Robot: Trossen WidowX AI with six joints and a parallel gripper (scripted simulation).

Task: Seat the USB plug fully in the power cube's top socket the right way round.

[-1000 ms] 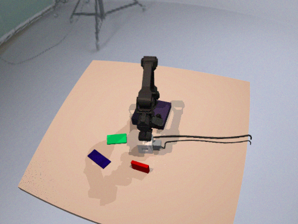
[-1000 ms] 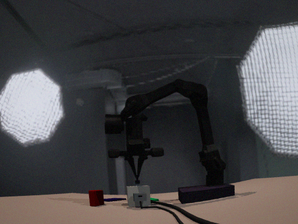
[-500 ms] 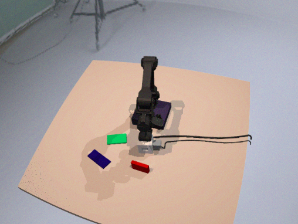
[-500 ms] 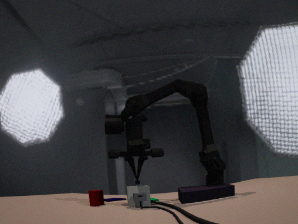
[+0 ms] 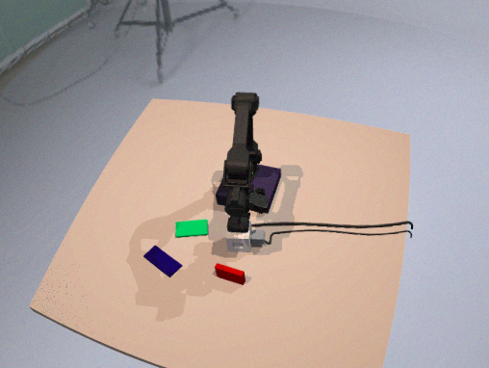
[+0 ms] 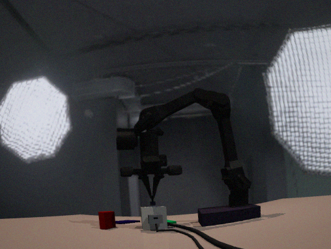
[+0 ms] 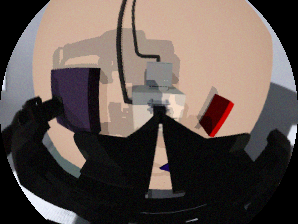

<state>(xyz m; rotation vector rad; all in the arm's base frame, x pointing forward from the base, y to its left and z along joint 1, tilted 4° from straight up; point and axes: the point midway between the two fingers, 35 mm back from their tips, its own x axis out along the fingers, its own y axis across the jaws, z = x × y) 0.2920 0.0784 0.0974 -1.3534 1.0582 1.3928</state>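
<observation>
Claw (image 6: 152,199) (image 7: 160,117) pinches the small dark plug (image 6: 152,203) atop the pale, boxy power cube (image 5: 239,242) (image 6: 145,215) (image 7: 176,98); no lettering is legible.

In the wrist view, the closed hand (image 7: 160,117) grips a small dark plug (image 7: 159,107) at the white cube (image 7: 141,106); a red block (image 7: 216,115) lies right of it.

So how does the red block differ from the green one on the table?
The red block stands taller, while the green block is thin and lies flat. From above, the red one shows a narrow top, the green one a broad face. Both are plain, single-coloured and rectangular.
</observation>
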